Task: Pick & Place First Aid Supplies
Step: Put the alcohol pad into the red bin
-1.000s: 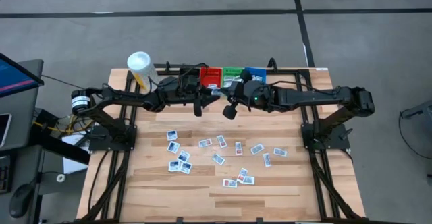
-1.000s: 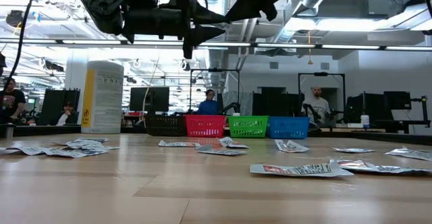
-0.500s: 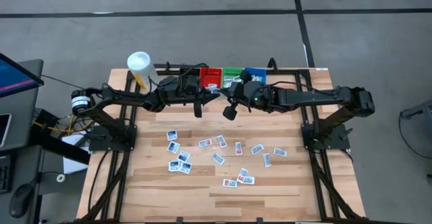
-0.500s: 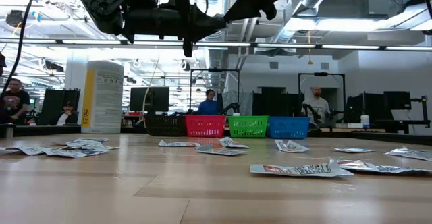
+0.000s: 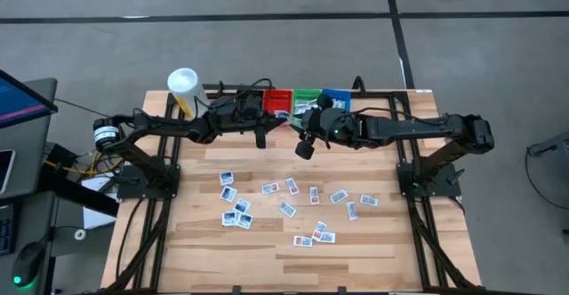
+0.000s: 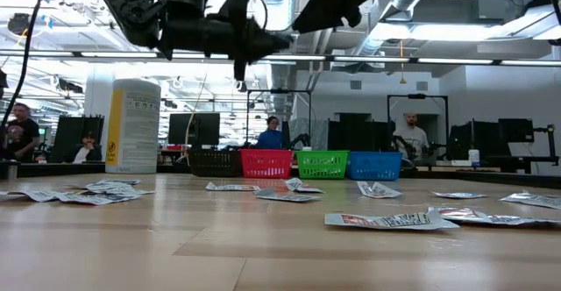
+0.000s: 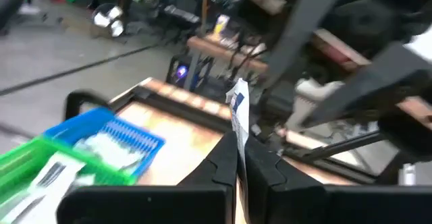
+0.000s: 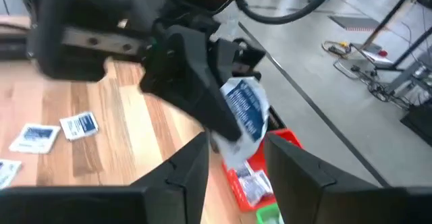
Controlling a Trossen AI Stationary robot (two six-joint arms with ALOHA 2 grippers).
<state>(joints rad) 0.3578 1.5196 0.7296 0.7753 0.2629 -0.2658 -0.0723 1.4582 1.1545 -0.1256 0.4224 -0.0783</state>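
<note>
Many small white first aid packets (image 5: 284, 202) lie flat on the wooden table; the low view also shows them (image 6: 377, 219). My left gripper (image 5: 261, 133) is raised high in front of the bins and is shut on one white packet with blue print (image 7: 237, 106). That packet also shows in the right wrist view (image 8: 244, 109). My right gripper (image 5: 305, 144) hangs beside it, to its right. It is open and empty (image 8: 236, 166), and its fingers face the held packet. My left gripper pinches one edge of the packet (image 7: 239, 131) between its two fingers (image 7: 226, 158). The rest of the packet sticks out past the fingertips. The packet is lifted clear, high above the table.
Black (image 6: 216, 162), red (image 5: 278, 99), green (image 5: 307, 96) and blue (image 5: 337, 98) bins stand in a row at the far edge; some hold packets. A white-capped yellow bottle (image 5: 183, 89) stands at the far left corner. People show in the room beyond the table.
My left gripper has gone a little toward the table's far edge and the bins, and has shut on the packet.
</note>
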